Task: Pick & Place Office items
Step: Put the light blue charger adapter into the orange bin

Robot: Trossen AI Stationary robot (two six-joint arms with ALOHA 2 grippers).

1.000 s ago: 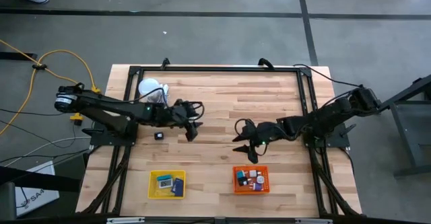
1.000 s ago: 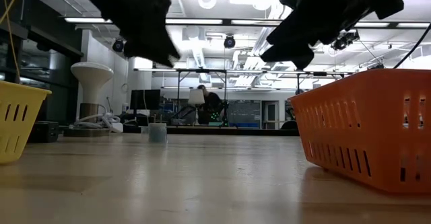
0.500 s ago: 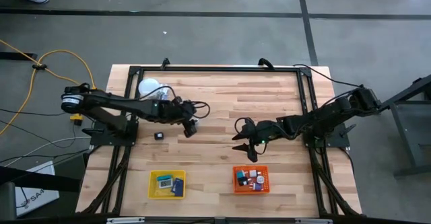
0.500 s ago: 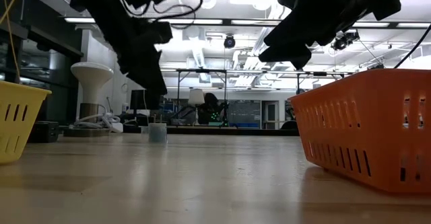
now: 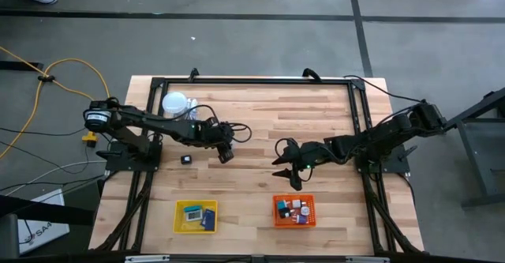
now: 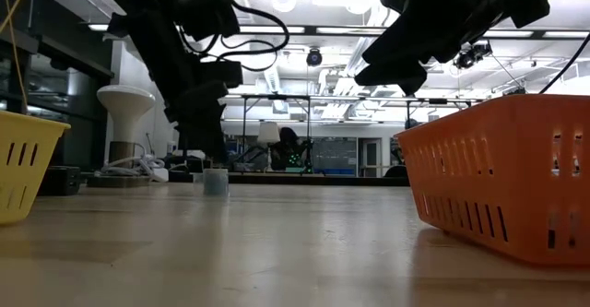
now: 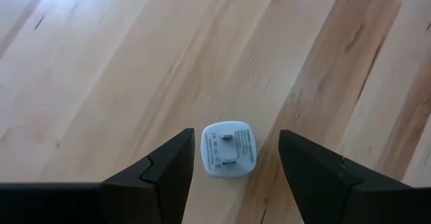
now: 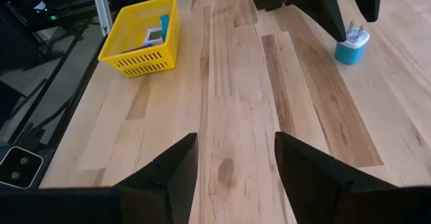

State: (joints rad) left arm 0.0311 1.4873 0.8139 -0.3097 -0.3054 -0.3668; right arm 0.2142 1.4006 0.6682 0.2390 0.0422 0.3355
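Observation:
A small light-blue plug block [image 7: 229, 150] with two prongs up [image 8: 352, 47] stands on the table. My left gripper [image 7: 236, 135] hangs open just above it [image 6: 205, 150], pointing steeply down, one finger on either side and touching nothing. In the high view this gripper [image 5: 226, 154] hides the block. A tiny black item [image 5: 186, 159] lies on the wood to the block's left. My right gripper [image 5: 290, 172] waits open above the table's middle [image 8: 236, 138], holding nothing. Several office items lie in the yellow tray [image 5: 176, 216] and in the orange tray [image 5: 276, 210].
A white globe [image 5: 175, 103] stands at the far left, behind my left arm. The yellow tray [image 8: 138, 42] and the orange tray [image 6: 498, 178] sit near the front edge. A black frame [image 5: 252, 81] runs along the table's edges. Bare wood lies between the two grippers.
My left gripper has sunk toward the blue plug block and tipped further down, so its open fingers now hang just above the block. The block has stayed where it was.

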